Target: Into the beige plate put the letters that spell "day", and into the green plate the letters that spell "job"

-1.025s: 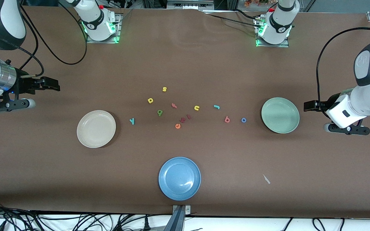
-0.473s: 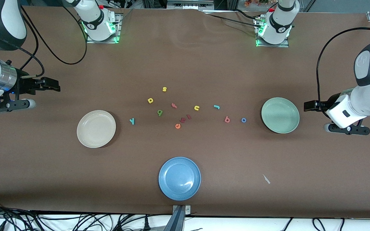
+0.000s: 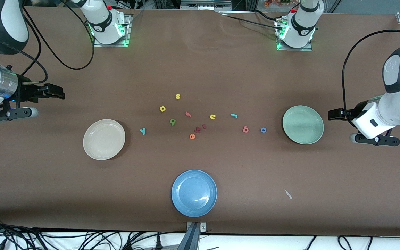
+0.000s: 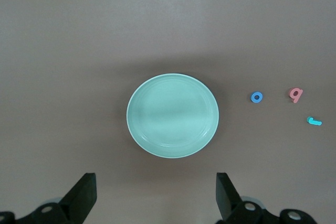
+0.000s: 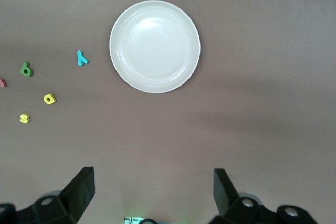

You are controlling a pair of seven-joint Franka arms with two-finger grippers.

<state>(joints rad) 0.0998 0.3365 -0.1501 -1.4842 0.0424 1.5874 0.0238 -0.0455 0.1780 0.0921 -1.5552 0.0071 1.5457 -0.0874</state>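
- Now the left gripper (image 4: 155,195) hangs wide open and empty over the table beside the green plate (image 3: 303,124).
- Right gripper (image 5: 154,195), equally open and empty, hangs beside the beige plate (image 3: 104,139).
- The letters between those plates include y (image 3: 143,131), d (image 3: 162,108), a (image 3: 173,121), j (image 3: 234,115), b (image 3: 245,129), o (image 3: 263,130).

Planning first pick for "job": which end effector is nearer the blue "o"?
Left. The left end effector waits open at the left arm's end of the table, just past the green plate from the blue "o". The right end effector, open, waits at the right arm's end.
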